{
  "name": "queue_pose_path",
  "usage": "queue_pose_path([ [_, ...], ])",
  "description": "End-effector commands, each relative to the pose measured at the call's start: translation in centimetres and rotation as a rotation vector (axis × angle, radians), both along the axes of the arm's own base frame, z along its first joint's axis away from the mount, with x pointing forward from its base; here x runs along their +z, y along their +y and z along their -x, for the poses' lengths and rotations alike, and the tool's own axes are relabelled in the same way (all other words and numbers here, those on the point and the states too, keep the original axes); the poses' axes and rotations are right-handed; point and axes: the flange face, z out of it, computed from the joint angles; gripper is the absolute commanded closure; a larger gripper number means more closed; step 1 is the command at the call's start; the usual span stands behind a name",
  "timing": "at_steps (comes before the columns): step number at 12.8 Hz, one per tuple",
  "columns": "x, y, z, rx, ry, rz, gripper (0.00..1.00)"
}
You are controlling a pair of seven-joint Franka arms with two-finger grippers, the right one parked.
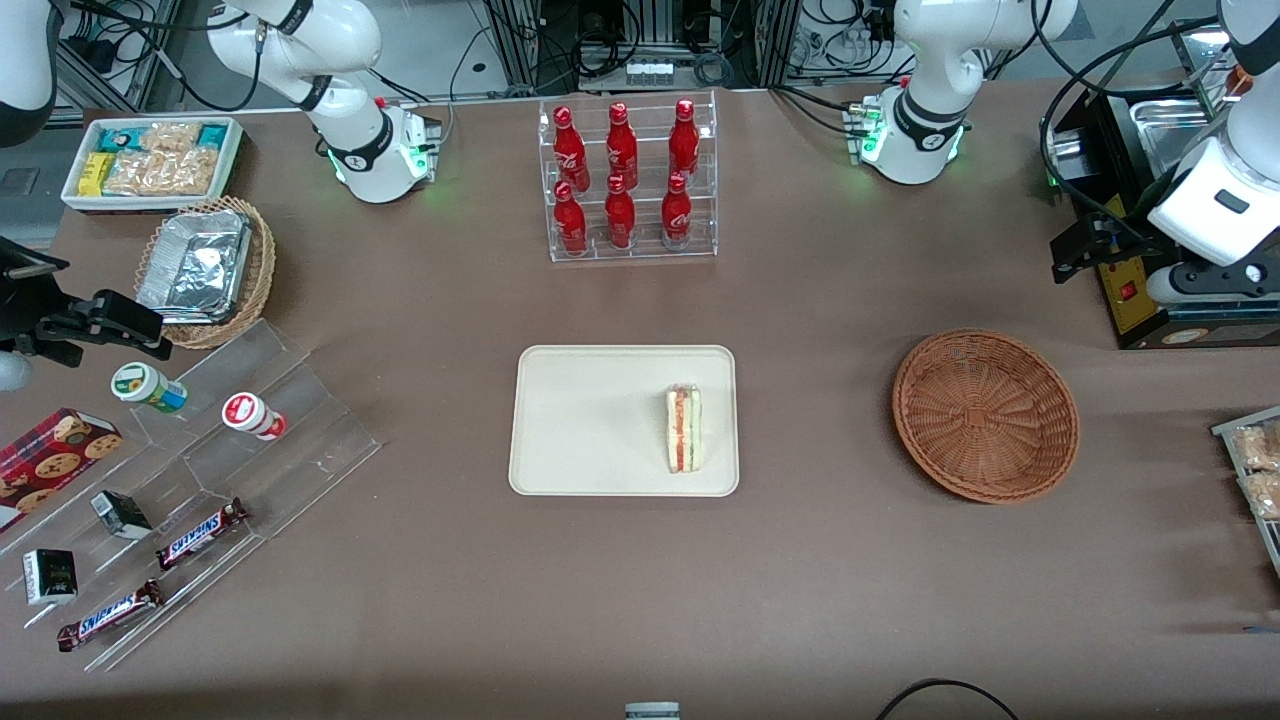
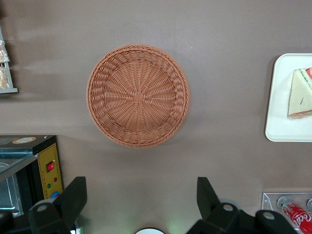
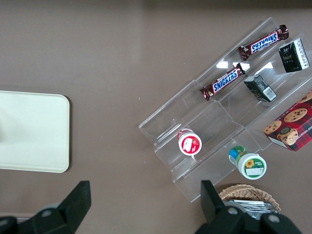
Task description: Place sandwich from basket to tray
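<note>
The sandwich (image 1: 684,429) lies on the cream tray (image 1: 580,420), on the part of it closest to the basket; its pale bread and red-green layers also show in the left wrist view (image 2: 300,95), where the tray (image 2: 282,122) is partly out of frame. The reddish-brown wicker basket (image 1: 985,415) is empty (image 2: 138,95) and sits toward the working arm's end of the table. My left gripper (image 1: 1065,255) hangs high above the table, farther from the front camera than the basket. Its fingers (image 2: 73,195) stand open with nothing between them (image 2: 141,187).
A clear rack of red bottles (image 1: 628,180) stands farther back than the tray. A black appliance (image 1: 1150,290) sits under the working arm. Snack packets (image 1: 1255,470) lie near the basket. Toward the parked arm's end are a stepped acrylic shelf (image 1: 200,470), a tan basket (image 1: 205,270) and a white bin (image 1: 150,160).
</note>
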Motion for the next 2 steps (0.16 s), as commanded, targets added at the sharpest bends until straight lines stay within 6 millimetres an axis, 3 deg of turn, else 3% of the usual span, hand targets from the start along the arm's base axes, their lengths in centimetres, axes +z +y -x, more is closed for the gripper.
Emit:
queue_pose_path([
  [1,1.29,-0.22,0.16,0.007,-0.011,0.004,0.0],
  [2,1.44,-0.32,0.16,0.007,-0.014,0.005,0.0],
])
